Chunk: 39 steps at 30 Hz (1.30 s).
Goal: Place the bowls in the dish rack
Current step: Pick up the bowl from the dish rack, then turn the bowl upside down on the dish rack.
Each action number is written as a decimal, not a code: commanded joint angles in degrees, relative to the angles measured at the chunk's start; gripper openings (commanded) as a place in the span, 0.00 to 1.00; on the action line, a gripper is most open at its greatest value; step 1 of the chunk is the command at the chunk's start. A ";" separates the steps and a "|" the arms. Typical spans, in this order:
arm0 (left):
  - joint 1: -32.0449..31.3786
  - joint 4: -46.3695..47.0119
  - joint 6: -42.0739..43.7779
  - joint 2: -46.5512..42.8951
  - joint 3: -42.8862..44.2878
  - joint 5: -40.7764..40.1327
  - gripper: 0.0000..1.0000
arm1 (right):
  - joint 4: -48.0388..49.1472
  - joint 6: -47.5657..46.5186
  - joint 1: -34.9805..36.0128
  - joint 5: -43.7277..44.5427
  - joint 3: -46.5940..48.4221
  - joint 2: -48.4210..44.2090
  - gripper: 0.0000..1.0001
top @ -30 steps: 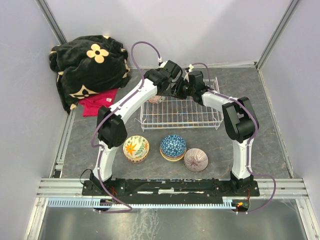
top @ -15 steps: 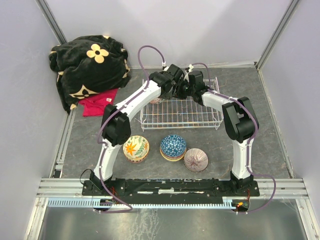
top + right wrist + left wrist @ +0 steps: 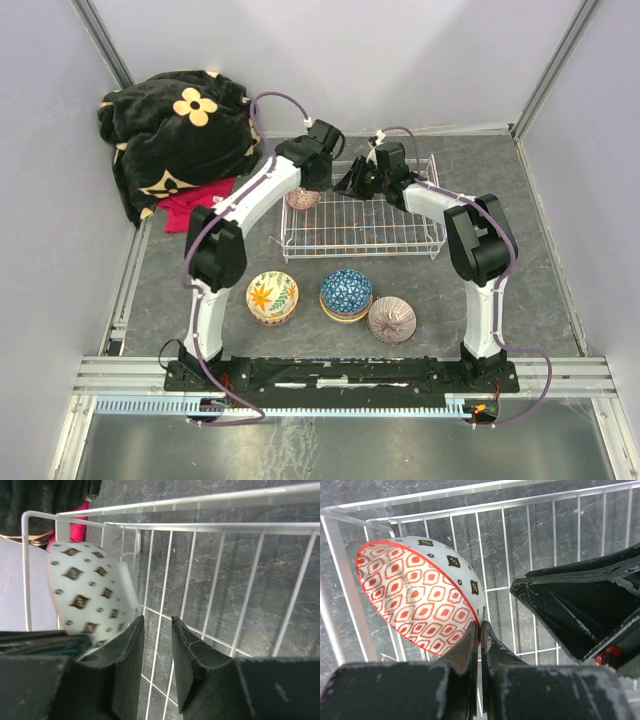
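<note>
A pink diamond-patterned bowl (image 3: 415, 595), white with dark squares outside, stands tilted on edge in the far left corner of the white wire dish rack (image 3: 395, 228). My left gripper (image 3: 481, 630) is shut on its rim; in the top view the left gripper (image 3: 309, 182) is just above the pink bowl (image 3: 303, 198). My right gripper (image 3: 153, 625) is open and empty over the rack floor, just right of that bowl (image 3: 90, 590). It also shows in the top view (image 3: 353, 183). A yellow floral bowl (image 3: 272, 296), a blue bowl (image 3: 346, 292) stacked on another, and a purple-white bowl (image 3: 391, 319) sit on the table in front of the rack.
A black flowered blanket (image 3: 175, 130) and a red cloth (image 3: 197, 205) lie at the far left. The right gripper's black body (image 3: 580, 605) is close beside the left gripper's fingers. Walls enclose the table on three sides.
My left wrist has moved a little left near the rack's far left corner. The pink bowl, hidden half a second ago, shows there again. The right arm has barely moved.
</note>
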 commanded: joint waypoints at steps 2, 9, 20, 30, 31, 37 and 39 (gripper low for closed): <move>5.45 14.43 2.10 -11.39 -7.20 15.04 0.03 | -4.84 -5.66 0.13 4.69 1.16 -5.97 0.36; 9.58 26.85 -0.95 -14.39 -16.52 31.99 0.03 | -6.60 -7.11 0.01 6.98 0.79 -7.49 0.36; 11.72 39.90 -6.69 -14.91 -23.43 45.22 0.03 | -7.02 -7.68 -0.02 7.43 0.71 -7.89 0.36; 15.43 43.16 -8.83 -13.56 -27.70 47.67 0.03 | -6.29 -6.52 0.51 6.25 2.14 -5.31 0.36; 15.71 43.16 -8.87 -13.22 -27.79 47.83 0.03 | -6.36 -6.29 0.59 6.10 2.46 -4.91 0.36; 17.27 43.93 -9.45 -12.37 -29.41 49.09 0.03 | -6.54 -6.03 1.62 5.70 4.26 -3.07 0.36; 17.58 44.38 -9.58 -12.23 -30.00 49.77 0.03 | -7.18 -6.33 1.96 6.15 4.67 -2.87 0.36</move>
